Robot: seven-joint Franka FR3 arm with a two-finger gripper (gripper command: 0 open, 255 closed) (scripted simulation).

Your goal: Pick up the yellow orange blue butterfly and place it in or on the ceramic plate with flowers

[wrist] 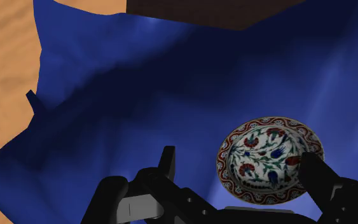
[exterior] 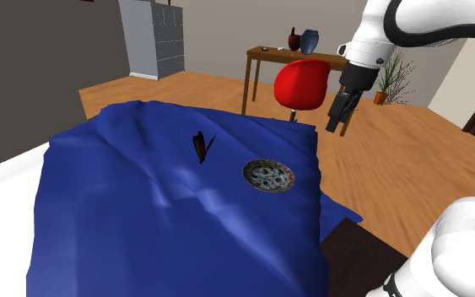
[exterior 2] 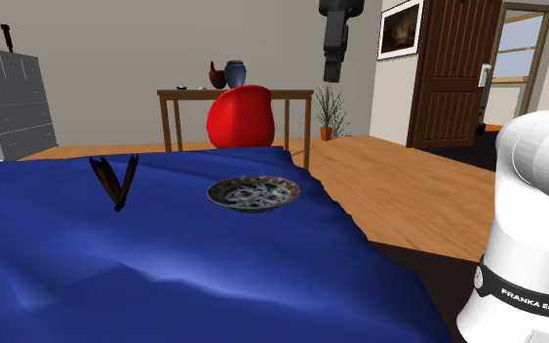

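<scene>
The dark butterfly [exterior: 202, 146] [exterior 2: 114, 180] is found upright, wings raised, near the middle of the blue bedcover [exterior: 143, 219]. The flowered plate [exterior: 268, 177] [exterior 2: 253, 192] [wrist: 269, 159] is set apart from it, toward the cover's edge on the shoulder view's right. The gripper [exterior: 337, 118] [exterior 2: 333, 68] [wrist: 238, 153] is noted high above, fingers parted, nothing grasped.

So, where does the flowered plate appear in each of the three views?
Shoulder view: flowered plate slightly right of centre, on the blue cloth.
Second exterior view: plate just left of centre, right of the butterfly.
Wrist view: plate ahead of the open gripper, partly behind one finger.
Shared landmark: the blue cloth beneath it.
</scene>
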